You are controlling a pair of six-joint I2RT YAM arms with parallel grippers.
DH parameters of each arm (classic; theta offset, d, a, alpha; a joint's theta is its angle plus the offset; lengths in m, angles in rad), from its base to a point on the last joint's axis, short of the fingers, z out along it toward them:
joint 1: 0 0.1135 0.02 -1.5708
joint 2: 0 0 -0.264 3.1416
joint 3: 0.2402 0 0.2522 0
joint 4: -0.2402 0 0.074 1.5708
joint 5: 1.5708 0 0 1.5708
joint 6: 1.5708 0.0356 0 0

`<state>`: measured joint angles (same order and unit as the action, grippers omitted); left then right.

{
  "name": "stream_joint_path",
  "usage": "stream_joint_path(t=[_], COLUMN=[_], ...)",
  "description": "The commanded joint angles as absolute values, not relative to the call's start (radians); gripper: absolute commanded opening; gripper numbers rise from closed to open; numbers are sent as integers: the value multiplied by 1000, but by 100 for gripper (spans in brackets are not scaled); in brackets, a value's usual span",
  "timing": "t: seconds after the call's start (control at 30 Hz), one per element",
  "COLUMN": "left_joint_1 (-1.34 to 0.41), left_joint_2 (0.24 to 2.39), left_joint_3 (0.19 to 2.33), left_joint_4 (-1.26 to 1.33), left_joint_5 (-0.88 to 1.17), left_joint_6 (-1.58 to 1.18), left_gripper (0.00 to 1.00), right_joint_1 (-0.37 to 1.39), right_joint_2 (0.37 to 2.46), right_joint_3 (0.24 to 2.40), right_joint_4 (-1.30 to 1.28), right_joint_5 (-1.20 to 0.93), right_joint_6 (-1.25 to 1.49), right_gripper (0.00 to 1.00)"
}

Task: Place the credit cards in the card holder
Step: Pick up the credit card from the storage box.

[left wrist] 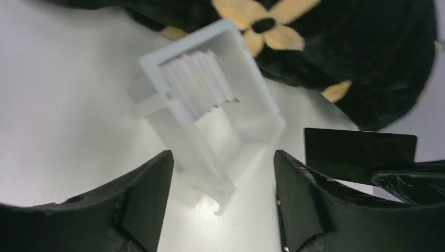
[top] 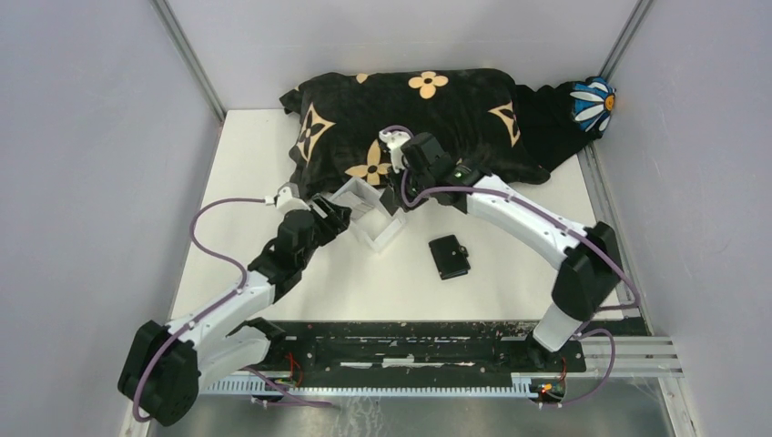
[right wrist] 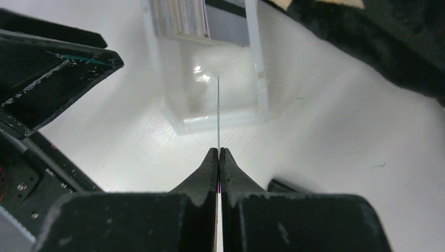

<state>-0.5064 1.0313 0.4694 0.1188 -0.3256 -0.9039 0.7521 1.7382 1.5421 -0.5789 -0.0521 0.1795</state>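
Several cards (left wrist: 197, 84) stand in box (left wrist: 178, 118); left gripper (left wrist: 222, 168) gapes wide, right gripper (right wrist: 219, 153) pinches one card (right wrist: 218, 113); wallet (top: 450, 256) lies apart.

Top camera looks down from the near side; left wrist faces far, right wrist left; both close on the clear box (left wrist: 176, 113).

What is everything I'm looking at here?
cloth: one, black with tan flowers, back of the table
flower shape: one, blue and white, back right corner
clear box: one, see-through, mid-table
stacked cards: number unclear, pale, on edge inside the clear box
dark card: one, gripped beside the clear box
card holder: one, black, right of the clear box
table: one, white
left gripper: one, black, open, facing the clear box
right gripper: one, black, shut on the dark card
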Motion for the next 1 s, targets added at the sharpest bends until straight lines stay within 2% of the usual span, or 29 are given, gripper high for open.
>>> stream_joint_path(t=[0.0, 0.07, 0.17, 0.27, 0.37, 0.47, 0.7, 0.97], left_joint_1=[-543, -578, -633, -673, -681, -680, -681, -681], left_joint_2=[929, 911, 910, 911, 900, 869, 823, 910], left_joint_3=[418, 420, 425, 426, 426, 419, 405, 380], left_joint_4=[287, 309, 349, 380, 397, 395, 404, 574], left_joint_5=[-145, -104, -38, 33, 119, 181, 280, 463], left_joint_6=[-783, -753, -712, -677, -648, -624, -581, -584], left_gripper=[82, 88, 91, 89, 80, 75, 78, 79], right_joint_1=[779, 793, 806, 807, 807, 807, 800, 756], right_joint_2=[1573, 1507, 1420, 1344, 1282, 1233, 1199, 1175], right_joint_3=[1417, 1361, 1279, 1217, 1183, 1167, 1154, 1136], right_joint_4=[-521, -520, -506, -507, -529, -557, -591, -606], right_joint_5=[-99, -109, -139, -176, -194, -220, -304, -421], right_joint_6=[246, 265, 304, 337, 352, 358, 385, 407], right_gripper=[1, 1, 1, 1, 1, 1, 1, 1])
